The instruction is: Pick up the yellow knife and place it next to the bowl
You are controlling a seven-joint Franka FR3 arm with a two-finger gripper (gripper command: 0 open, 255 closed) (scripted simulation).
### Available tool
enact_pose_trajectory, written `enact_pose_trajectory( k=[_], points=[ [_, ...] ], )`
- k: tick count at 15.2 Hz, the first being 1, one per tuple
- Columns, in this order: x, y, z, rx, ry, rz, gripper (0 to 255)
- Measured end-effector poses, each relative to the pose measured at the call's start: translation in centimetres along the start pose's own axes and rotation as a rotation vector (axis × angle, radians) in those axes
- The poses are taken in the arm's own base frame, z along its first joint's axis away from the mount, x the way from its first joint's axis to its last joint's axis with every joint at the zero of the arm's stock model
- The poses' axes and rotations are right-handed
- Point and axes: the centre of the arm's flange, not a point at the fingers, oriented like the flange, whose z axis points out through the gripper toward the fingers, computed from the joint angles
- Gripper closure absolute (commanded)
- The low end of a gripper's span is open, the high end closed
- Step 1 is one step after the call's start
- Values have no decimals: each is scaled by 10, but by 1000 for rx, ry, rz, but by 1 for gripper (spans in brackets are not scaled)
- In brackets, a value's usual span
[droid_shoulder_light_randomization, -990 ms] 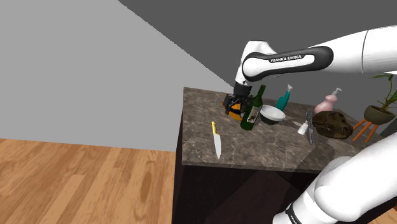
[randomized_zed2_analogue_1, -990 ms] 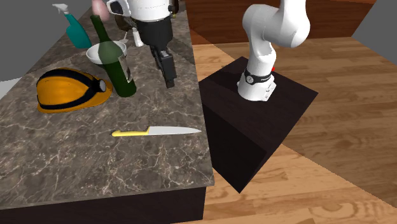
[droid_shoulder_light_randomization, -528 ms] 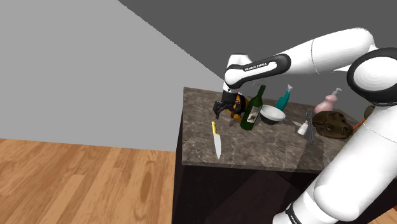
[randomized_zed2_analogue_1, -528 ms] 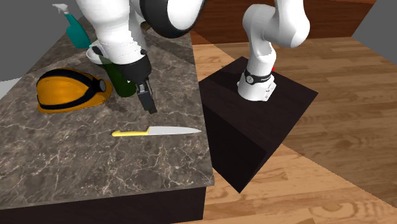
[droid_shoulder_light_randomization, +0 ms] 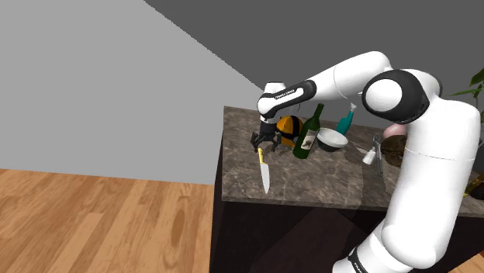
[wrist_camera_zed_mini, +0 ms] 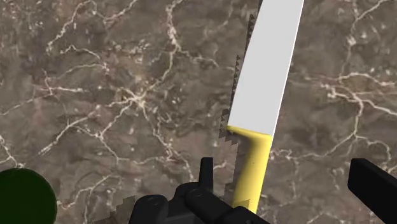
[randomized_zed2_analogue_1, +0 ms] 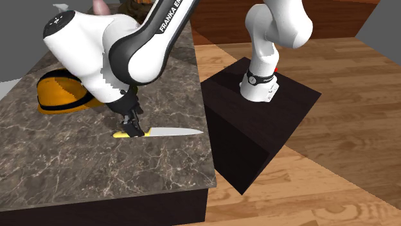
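- Since the yellow-handled knife [droid_shoulder_light_randomization: 264, 171] lies flat on the counter [droid_shoulder_light_randomization: 326, 184], blade pointing to the edge nearest the stand, the pick isn't done. As far as I can judge, no part of the task is finished.
- The hand [droid_shoulder_light_randomization: 264, 143] sits low, right over the handle end. In the wrist view its fingers [wrist_camera_zed_mini: 375, 189] stand apart w/ the yellow handle between them, closer to one finger. Neither visibly presses it, so the hand is spread and holding nothing.
- Left to do, by my reading: close on the handle, lift, carry past the bottle, set down beside the bowl.
- Count, nearest part of the counter: 1 knife, plus 1 hand on 1 arm.
- Mid counter: 1 orange helmet [droid_shoulder_light_randomization: 288, 128] w/ a dark band, near the hand, and 1 green bottle [droid_shoulder_light_randomization: 309, 133], upright, just beside it.
- Further back: 1 white bowl [droid_shoulder_light_randomization: 331, 139], next to the bottle. Can't tell if they touch. It's well apart from the knife.
- Farthest: 1 teal spray bottle [droid_shoulder_light_randomization: 346, 120] behind the bowl. There are also small grey items [droid_shoulder_light_randomization: 372, 152] toward the shoulder view's right, too small to count or name.
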Motion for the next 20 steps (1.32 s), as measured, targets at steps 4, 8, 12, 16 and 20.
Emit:
enact_pose_trajectory(
  k=[4,8,12,16,20],
  points=[
    [15,-1,28,-3,-14,17,0],
    [15,-1,49,-3,-14,18,0],
    [15,-1,57,-3,-14,18,0],
    [16,-1,57,-3,-14,18,255],
    [16,-1,57,-3,-13,18,255]
  ],
)
